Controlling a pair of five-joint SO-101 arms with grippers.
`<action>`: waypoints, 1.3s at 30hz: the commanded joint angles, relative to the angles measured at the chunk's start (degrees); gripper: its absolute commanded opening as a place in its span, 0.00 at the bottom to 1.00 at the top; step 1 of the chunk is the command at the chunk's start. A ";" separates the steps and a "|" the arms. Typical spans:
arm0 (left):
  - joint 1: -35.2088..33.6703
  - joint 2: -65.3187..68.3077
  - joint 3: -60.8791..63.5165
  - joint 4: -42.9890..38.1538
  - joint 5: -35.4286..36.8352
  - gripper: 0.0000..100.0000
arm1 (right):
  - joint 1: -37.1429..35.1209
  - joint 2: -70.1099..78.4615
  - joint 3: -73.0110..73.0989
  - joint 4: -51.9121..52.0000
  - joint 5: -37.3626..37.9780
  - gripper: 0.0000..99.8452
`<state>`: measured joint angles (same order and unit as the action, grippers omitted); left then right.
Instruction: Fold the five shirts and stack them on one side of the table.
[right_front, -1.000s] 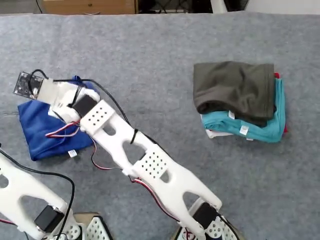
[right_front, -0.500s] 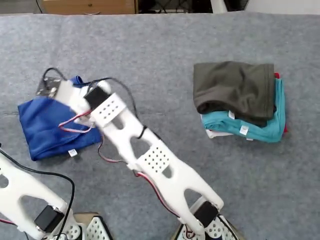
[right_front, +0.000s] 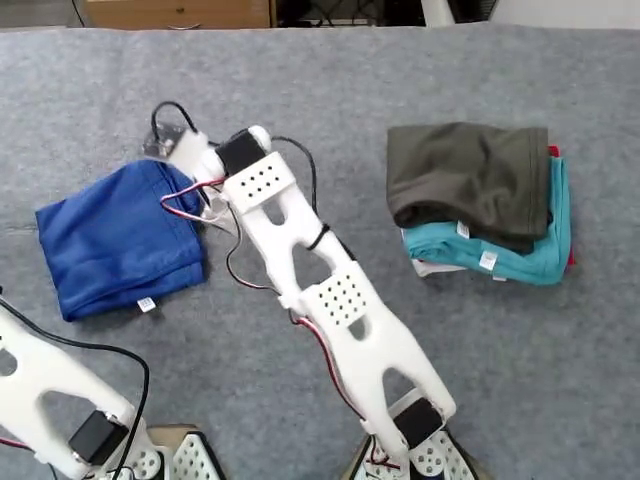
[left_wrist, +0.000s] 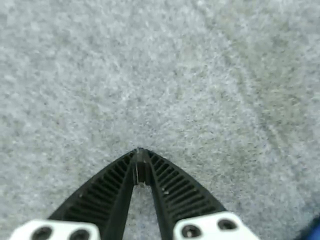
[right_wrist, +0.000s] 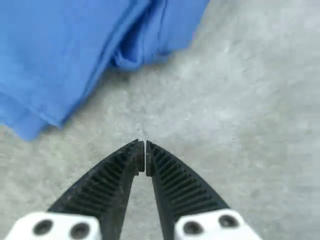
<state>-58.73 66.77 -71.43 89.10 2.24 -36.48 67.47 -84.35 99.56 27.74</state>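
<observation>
Hovering just off the edge of the blue shirt (right_wrist: 75, 55), the right gripper (right_wrist: 141, 146) has its black ribbed jaws pinched tip to tip. There is nothing between them, and the grey table (right_wrist: 240, 100) lies beneath.

From above, the right arm (right_front: 300, 270) slants from the near edge up to that shirt's far right corner. Its white wrist covers the fingers there, so the grip itself is hidden in the high view. The blue shirt lies folded on the left of the table, with a small white tag (right_front: 145, 305) at its near edge.

Over to the left gripper (left_wrist: 139, 152): its jaws are pressed together too and empty, over grey felt. A sliver of blue sits at the edge of its wrist view, too small to make out. The left arm (right_front: 60, 390) sits at the near left, cut off by the frame.

On the right stands the stack (right_front: 480, 215). The olive shirt (right_front: 470, 175) is on top, with the teal shirt (right_front: 520, 260) under it. A white shirt (right_front: 430, 268) peeks out at the near left corner, and a red shirt (right_front: 553, 152) shows as a thin sliver at the far right. How those last two are folded is hidden.
</observation>
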 joint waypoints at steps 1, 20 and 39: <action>-0.75 -0.26 -1.98 0.44 -0.26 0.03 | -3.34 -5.67 -4.18 -4.75 -6.95 0.10; -3.21 -0.18 -1.98 0.53 -0.26 0.03 | -7.47 -5.14 28.35 -42.55 -43.87 0.42; -3.21 -0.18 -1.98 0.70 -0.26 0.03 | -2.46 0.40 7.34 -33.93 -37.45 0.01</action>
<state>-59.96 66.86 -71.43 89.36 2.24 -43.08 68.26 -67.38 63.08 -9.71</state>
